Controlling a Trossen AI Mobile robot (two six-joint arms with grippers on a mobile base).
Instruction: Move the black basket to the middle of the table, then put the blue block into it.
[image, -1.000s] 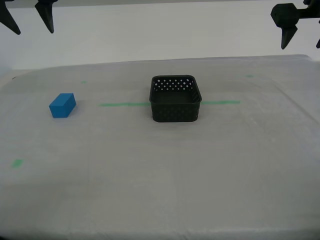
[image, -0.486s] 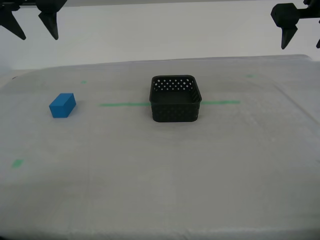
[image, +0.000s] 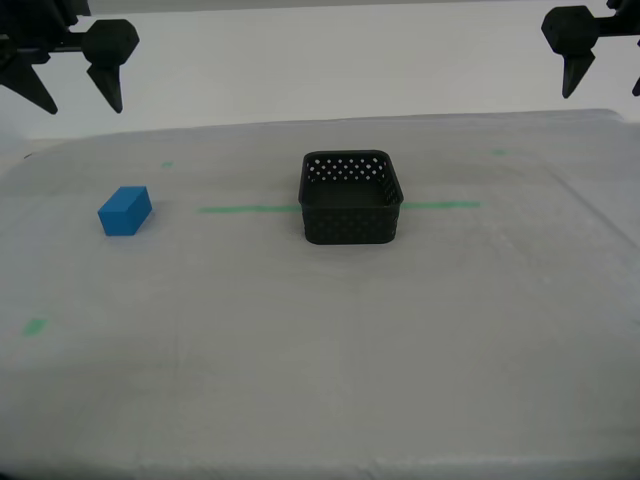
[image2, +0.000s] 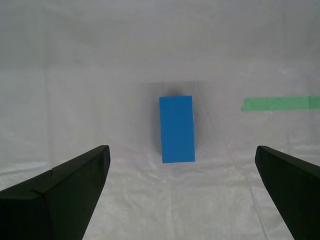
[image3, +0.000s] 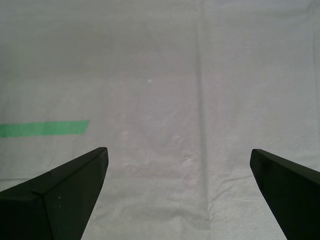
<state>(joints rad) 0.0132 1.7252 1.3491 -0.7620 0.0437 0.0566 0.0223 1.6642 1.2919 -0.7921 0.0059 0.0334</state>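
**Both claws aloft, block and basket apart on the desk**

Black basket (image: 351, 197) sits upright on the desk (image: 330, 350), about midway between the desk's side edges and closer to its far edge than its near one. It straddles the thin green tape line (image: 247, 209), which shows on both sides of it. Nothing visible inside it.

Blue block (image: 125, 210) lies flat on the cloth, well apart from the basket, toward the desk's side edge at the exterior view's left, just short of that end of the tape line. A small green tape square (image: 35, 326) sits nearer the front edge on that same side.

My second claw (image2: 180, 192) hangs high over the block (image2: 177, 128), fingers spread wide, nothing between them, not touching it.

My first claw (image3: 177, 192) hangs over bare cloth beside the other end of the tape line (image3: 44, 128), fingers likewise wide apart and empty.
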